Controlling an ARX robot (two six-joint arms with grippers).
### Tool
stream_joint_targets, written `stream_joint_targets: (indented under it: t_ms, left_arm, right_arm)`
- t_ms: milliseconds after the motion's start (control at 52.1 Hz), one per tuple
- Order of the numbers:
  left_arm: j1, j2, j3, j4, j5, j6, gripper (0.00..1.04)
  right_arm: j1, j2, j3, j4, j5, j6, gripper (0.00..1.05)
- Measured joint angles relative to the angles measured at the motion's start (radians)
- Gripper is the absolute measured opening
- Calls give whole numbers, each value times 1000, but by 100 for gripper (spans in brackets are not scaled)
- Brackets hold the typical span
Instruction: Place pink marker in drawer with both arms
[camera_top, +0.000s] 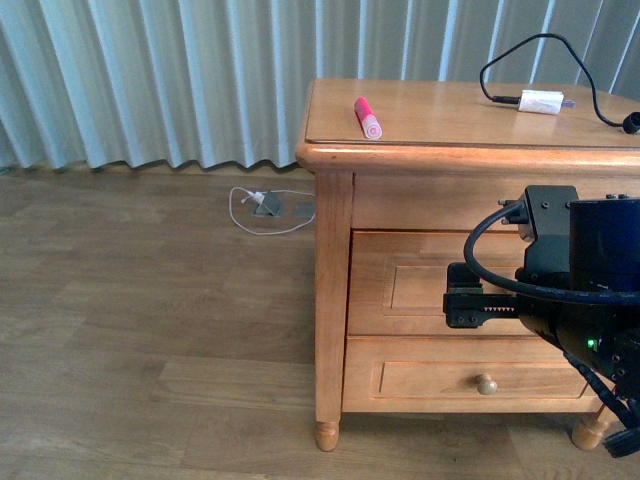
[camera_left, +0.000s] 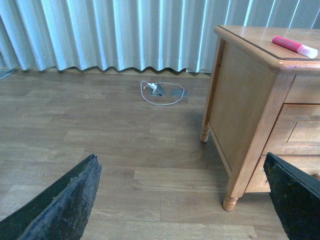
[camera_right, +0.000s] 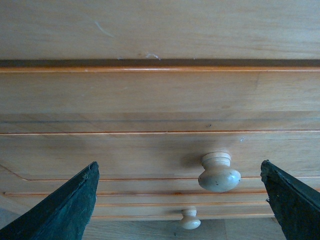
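Observation:
The pink marker (camera_top: 367, 117) lies on the wooden cabinet's top near its front left corner; it also shows in the left wrist view (camera_left: 294, 46). The upper drawer (camera_top: 420, 285) is shut. In the right wrist view the drawer front (camera_right: 125, 150) fills the frame and its round knob (camera_right: 218, 173) sits between the wide-open fingers, nearer one of them. My right gripper (camera_right: 180, 210) is open and empty, close in front of the drawer; the right arm (camera_top: 570, 290) covers the knob in the front view. My left gripper (camera_left: 182, 200) is open and empty over the floor, left of the cabinet.
A white charger block (camera_top: 541, 101) with a black cable lies at the back right of the cabinet top (camera_top: 470, 130). The lower drawer's knob (camera_top: 486, 384) shows below. A white cable and floor socket (camera_top: 268, 207) lie by the curtain. Wooden floor spreads to the left.

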Motion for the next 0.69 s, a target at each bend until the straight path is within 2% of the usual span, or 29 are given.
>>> stream_joint_targets:
  t_ms: [690]
  left_arm:
    - [0, 0, 0, 0, 0, 0, 99]
  right_arm:
    - [-37, 94, 68, 19, -25, -87, 96]
